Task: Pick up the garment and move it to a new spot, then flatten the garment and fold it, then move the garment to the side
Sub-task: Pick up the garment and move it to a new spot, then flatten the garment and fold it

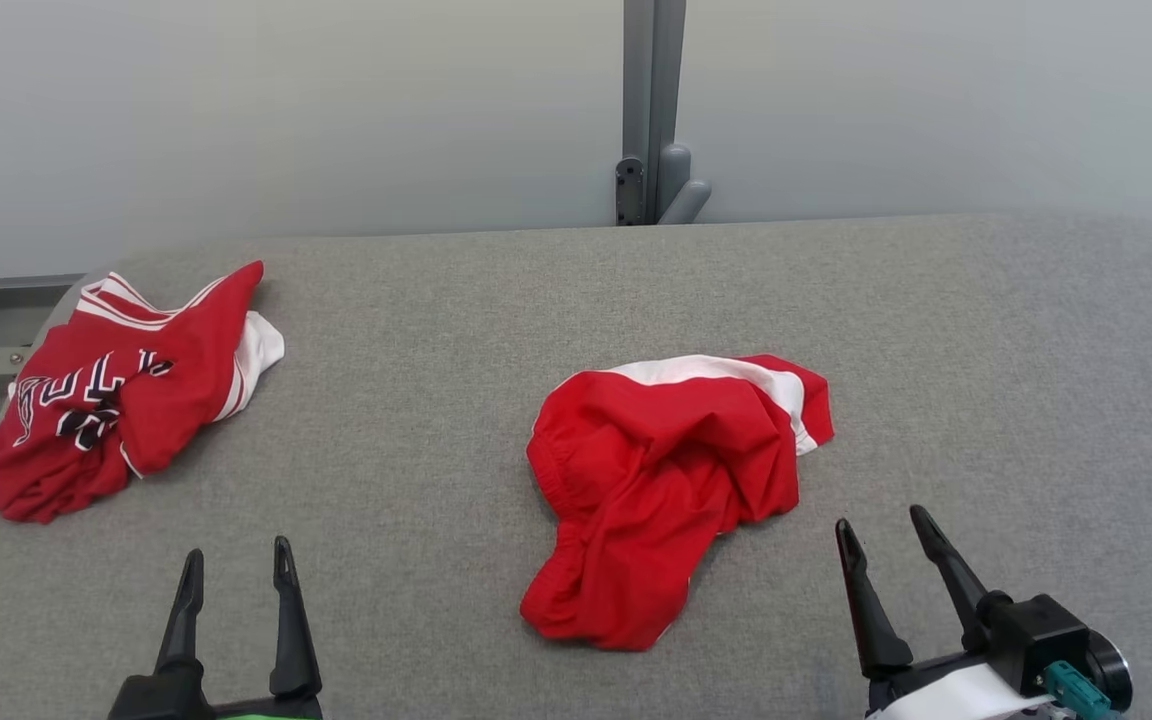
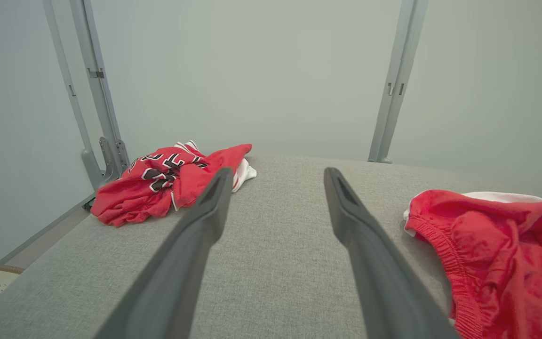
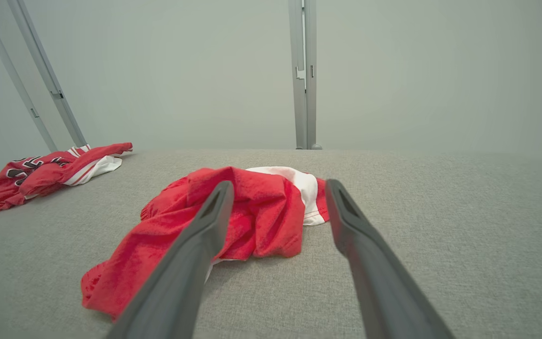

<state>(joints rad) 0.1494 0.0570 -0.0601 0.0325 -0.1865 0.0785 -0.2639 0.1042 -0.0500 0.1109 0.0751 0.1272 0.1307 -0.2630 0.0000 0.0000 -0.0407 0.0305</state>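
1. At the middle of the bench (image 1: 456,300) lie the red shorts (image 1: 666,480), crumpled in a heap. Our left pincer (image 1: 238,550) and right pincer (image 1: 881,518) are both spread wide and empty near the front edge, clear of the cloth. We judge the shorts to be the garment in hand, not yet flattened or folded.
2. Wrong garment: a red jersey (image 1: 116,400) of the same colour lies bunched at the far left of the bench. Our left pincer sits between the two, so a reach to the left could take the jersey instead.
3. Too many layers: the shorts are heaped on themselves, with a white band showing at the far side. A pinch into the mound may catch two layers and lift a knot that will not spread.
4. Snagging the cover: the bench wears a grey woven cloth. Fingers driven too low could nip it together with the shorts.
5. Uneven pull: if only one pincer finds an edge, the gathered waistband may twist and the shorts will lie skewed.
6. Crowding: the jersey sits close to the left edge. Setting the shorts aside on that side could pile the two together or nudge the jersey off.
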